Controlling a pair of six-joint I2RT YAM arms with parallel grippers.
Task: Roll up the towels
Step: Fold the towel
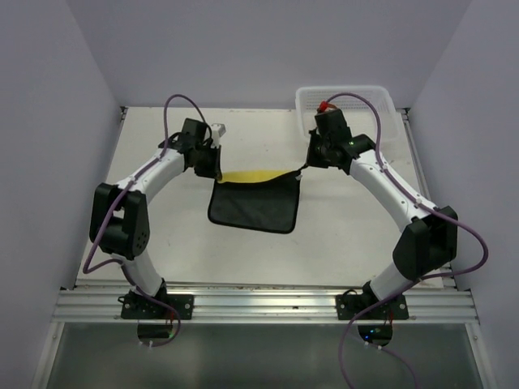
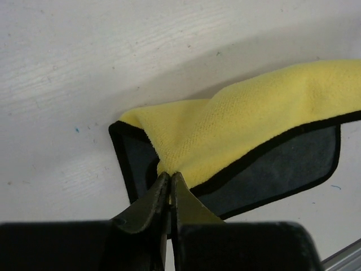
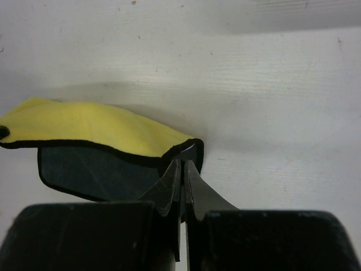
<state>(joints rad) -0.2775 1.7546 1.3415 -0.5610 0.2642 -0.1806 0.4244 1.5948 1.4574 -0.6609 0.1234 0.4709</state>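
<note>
The yellow towel (image 1: 253, 201), with dark edging and a dark grey underside, hangs stretched between my two grippers above the table. My left gripper (image 1: 212, 165) is shut on its left corner; in the left wrist view the fingers (image 2: 170, 179) pinch the yellow cloth (image 2: 254, 124). My right gripper (image 1: 309, 162) is shut on the right corner; in the right wrist view the fingers (image 3: 183, 165) clamp the black edge of the towel (image 3: 90, 127). The dark side faces the camera in the top view, with a yellow strip along the top. The rust-brown towel is mostly hidden in the basket, behind my right gripper.
A white mesh basket (image 1: 385, 104) stands at the back right corner, partly behind the right arm. A small white object (image 1: 218, 129) lies near the left wrist. The white table (image 1: 340, 235) ends at a metal rail in front.
</note>
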